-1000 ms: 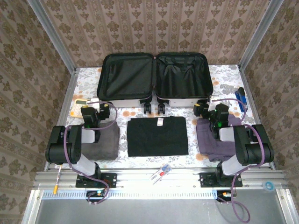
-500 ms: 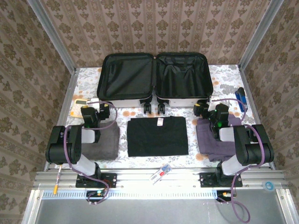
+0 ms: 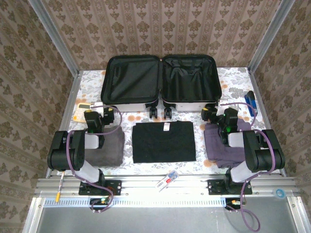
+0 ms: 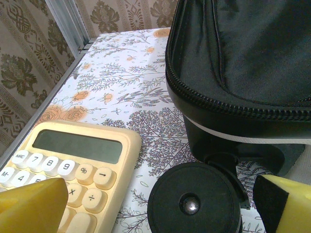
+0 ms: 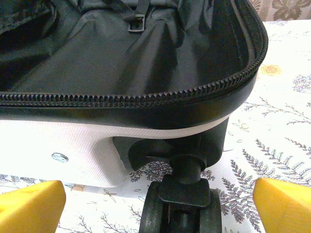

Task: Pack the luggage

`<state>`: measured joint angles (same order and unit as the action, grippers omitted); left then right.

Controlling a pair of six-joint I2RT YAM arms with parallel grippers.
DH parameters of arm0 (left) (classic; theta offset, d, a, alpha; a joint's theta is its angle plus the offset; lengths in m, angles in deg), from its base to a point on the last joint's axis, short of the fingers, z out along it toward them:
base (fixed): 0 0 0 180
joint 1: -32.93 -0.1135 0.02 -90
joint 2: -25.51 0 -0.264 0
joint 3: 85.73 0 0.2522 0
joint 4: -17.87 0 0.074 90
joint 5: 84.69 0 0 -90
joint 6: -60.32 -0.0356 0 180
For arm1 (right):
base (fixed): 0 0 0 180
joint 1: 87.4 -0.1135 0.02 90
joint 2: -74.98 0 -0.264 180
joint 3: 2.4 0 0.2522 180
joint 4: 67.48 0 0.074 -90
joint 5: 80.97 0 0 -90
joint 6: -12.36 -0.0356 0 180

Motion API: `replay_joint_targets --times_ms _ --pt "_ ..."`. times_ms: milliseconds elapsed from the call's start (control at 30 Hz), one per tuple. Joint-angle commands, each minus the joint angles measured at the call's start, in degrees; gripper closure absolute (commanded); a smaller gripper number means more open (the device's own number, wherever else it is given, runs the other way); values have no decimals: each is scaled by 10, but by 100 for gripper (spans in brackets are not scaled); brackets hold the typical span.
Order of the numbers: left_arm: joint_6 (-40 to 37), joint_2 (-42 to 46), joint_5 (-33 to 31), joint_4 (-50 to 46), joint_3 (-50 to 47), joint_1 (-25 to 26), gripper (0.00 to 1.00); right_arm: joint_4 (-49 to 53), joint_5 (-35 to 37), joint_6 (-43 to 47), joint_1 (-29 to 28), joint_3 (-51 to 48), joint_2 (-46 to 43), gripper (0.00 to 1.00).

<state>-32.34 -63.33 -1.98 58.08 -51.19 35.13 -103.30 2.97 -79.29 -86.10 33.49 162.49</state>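
Observation:
The luggage (image 3: 132, 103) lies open at the back of the table, both black-lined halves facing up, white shell and black caster wheels (image 3: 160, 113) toward me. My left gripper (image 3: 104, 113) hovers open by its left front corner. In the left wrist view the yellow fingertips (image 4: 30, 206) flank a caster wheel (image 4: 194, 203) under the shell (image 4: 233, 131). My right gripper (image 3: 210, 113) is open at the right front corner, facing the white shell (image 5: 58, 141) and another wheel (image 5: 181, 209). Both hold nothing. A folded black garment (image 3: 164, 141) lies centre front.
A folded grey garment (image 3: 108, 148) lies under the left arm and a purple-grey one (image 3: 221, 144) under the right arm. A cream calculator (image 4: 73, 162) sits left of the luggage. A blue object (image 3: 250, 102) lies at the right edge. Patterned walls close three sides.

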Motion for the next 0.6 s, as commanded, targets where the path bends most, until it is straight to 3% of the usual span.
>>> replay_joint_targets --times_ms 0,267,333,500,567 --pt "-5 -4 8 -1 12 -1 0 -11 -2 5 2 5 5 0" --pt "-6 -3 2 2 10 0 0 -12 8 1 2 5 3 0" --pt "-11 8 -24 2 8 11 0 33 68 -21 1 19 -14 0" --pt "-34 131 -143 -97 17 61 0 179 99 -34 2 77 -69 0" --pt "-10 200 -194 -146 28 79 0 240 107 -34 3 104 -110 0"
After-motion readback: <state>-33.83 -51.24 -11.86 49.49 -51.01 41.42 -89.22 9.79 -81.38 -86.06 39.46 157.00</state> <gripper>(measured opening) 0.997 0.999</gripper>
